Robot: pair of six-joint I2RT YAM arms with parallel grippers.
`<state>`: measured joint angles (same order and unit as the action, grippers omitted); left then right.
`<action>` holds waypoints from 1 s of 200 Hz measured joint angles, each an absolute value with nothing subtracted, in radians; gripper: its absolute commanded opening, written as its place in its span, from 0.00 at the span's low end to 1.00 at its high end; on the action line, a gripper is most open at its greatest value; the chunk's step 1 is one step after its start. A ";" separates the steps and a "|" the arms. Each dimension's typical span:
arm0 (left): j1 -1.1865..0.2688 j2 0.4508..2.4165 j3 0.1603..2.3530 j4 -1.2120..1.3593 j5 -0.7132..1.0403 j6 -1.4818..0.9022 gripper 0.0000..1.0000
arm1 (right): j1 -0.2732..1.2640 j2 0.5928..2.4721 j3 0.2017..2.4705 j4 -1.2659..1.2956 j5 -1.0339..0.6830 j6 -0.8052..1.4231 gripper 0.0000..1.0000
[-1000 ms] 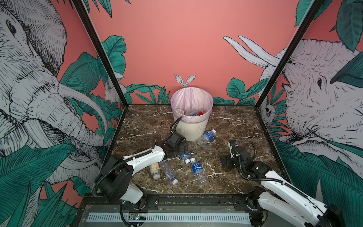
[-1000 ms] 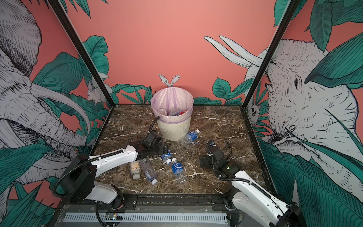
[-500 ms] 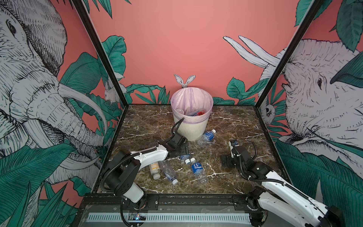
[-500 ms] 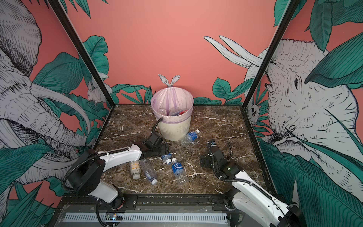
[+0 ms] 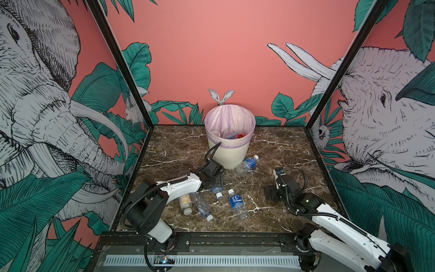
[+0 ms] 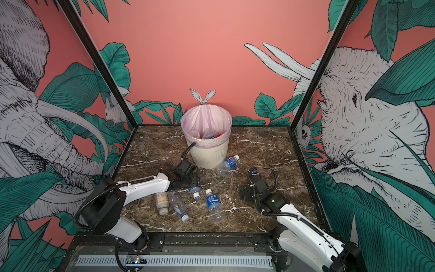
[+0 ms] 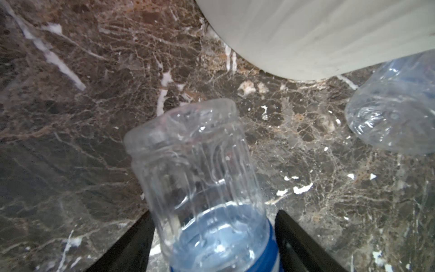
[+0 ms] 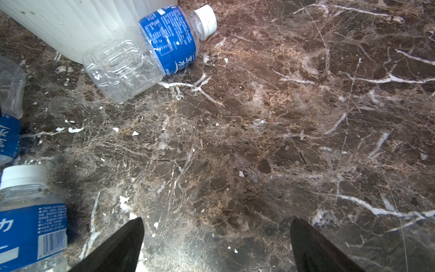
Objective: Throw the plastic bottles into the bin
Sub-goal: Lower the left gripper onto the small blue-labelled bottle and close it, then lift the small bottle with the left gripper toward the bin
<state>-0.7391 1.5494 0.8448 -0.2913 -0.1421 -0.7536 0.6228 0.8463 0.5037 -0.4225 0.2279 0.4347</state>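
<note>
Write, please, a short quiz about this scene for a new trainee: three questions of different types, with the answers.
1. Count: how many bottles are outside the bin?
2. True or false: the right gripper has a bottle between its fingers.
3. The bottle beside the bin: A) stands upright, B) lies on its side, C) has no cap.

Key
1. Five.
2. False: it is open and empty above the table; the left gripper is the one with a bottle between its fingers.
3. B.
</note>
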 measured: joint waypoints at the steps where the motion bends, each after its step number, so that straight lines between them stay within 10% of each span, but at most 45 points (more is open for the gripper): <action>1: -0.739 1.551 0.845 -0.292 -0.142 -0.753 0.81 | 0.623 0.847 0.504 -0.422 0.228 0.435 0.99; 46: -0.739 1.607 0.847 -0.292 -0.133 -0.748 0.80 | 0.623 0.854 0.504 -0.422 0.228 0.435 0.99; 115: -0.739 1.617 0.850 -0.284 -0.121 -0.726 0.50 | 0.623 0.870 0.504 -0.422 0.228 0.435 0.99; 200: -0.739 1.468 0.749 -0.218 -0.105 -0.704 0.49 | 0.623 0.882 0.504 -0.421 0.228 0.434 0.99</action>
<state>-0.7391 1.4681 0.7490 -0.2176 -0.1051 -0.7036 0.6228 0.8818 0.5037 -0.4213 0.2276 0.4343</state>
